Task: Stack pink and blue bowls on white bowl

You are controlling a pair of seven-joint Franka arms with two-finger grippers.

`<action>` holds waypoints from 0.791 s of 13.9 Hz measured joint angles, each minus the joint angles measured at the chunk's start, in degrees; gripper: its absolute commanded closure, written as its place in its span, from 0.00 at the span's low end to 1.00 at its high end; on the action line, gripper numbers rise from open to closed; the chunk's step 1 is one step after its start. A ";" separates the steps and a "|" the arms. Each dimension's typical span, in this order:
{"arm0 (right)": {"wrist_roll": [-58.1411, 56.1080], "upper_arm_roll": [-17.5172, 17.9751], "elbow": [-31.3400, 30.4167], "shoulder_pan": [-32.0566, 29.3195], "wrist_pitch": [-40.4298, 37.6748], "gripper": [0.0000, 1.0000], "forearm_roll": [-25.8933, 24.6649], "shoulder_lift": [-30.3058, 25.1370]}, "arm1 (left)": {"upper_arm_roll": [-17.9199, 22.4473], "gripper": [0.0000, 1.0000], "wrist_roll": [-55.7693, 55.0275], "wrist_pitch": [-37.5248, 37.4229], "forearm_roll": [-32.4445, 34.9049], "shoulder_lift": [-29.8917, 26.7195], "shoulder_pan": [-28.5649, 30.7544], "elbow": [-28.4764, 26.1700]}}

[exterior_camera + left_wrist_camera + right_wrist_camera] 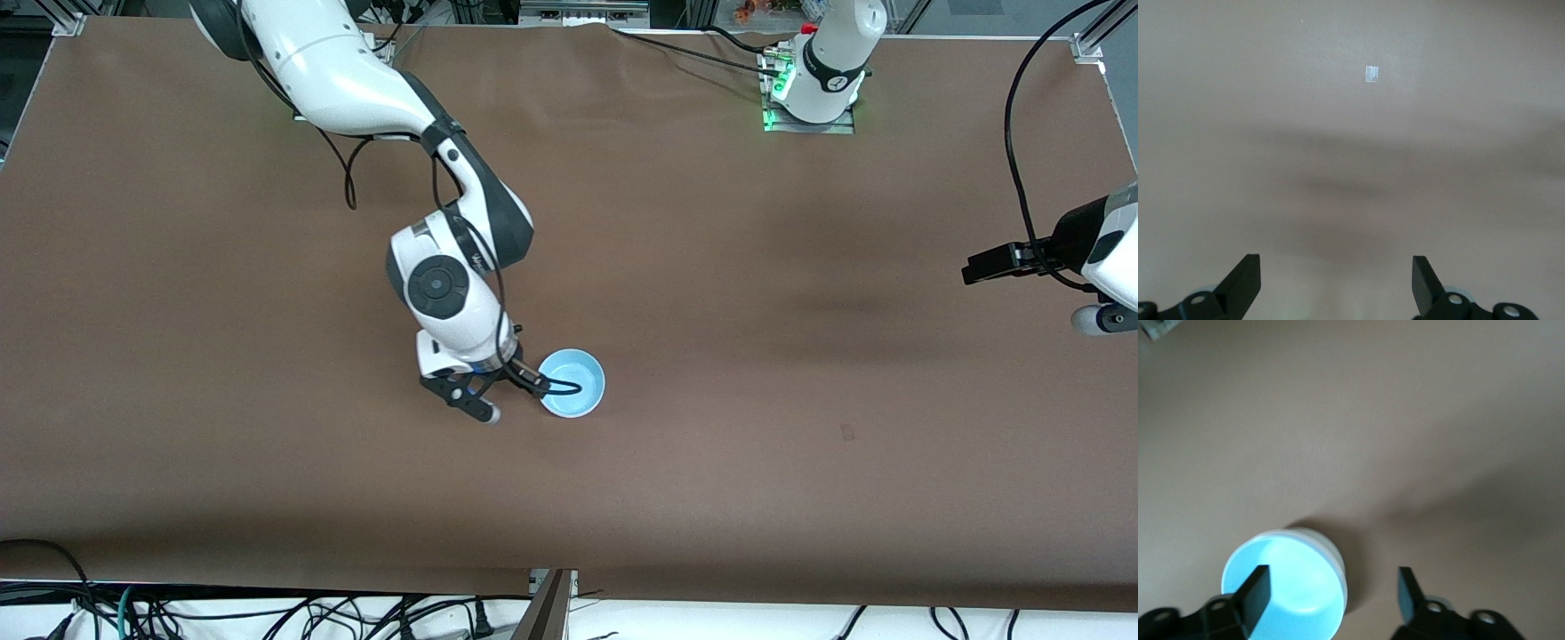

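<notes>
The right end effector (511, 396) hangs low with its fingers spread wide and nothing between them, one finger over the edge of a small round light blue plastic bowl (573, 382). That bowl sits mid-bench; the right wrist view shows a pale rim under it, so it likely tops a stack, though neither the pink nor the white bowl shows clearly. The task looks nearly or fully done. The left end effector (1336, 283) waits, released, over bare brown bench (800, 400) at its own end. Nothing obstructs.
</notes>
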 measured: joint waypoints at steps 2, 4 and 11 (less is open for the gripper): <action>-4.89 -2.95 -0.05 -0.54 -5.43 0.01 -0.01 -3.64 | -0.01 0.00 0.00 0.00 0.00 0.00 -0.01 0.00; -10.76 -5.68 -1.27 -2.03 -11.89 0.01 0.03 -8.29 | -0.02 0.00 0.00 0.00 0.00 0.00 -0.04 0.00; -36.66 -9.62 -12.80 -7.61 -31.59 0.00 0.63 -29.31 | -0.03 0.00 0.00 0.00 0.00 0.00 -0.08 0.00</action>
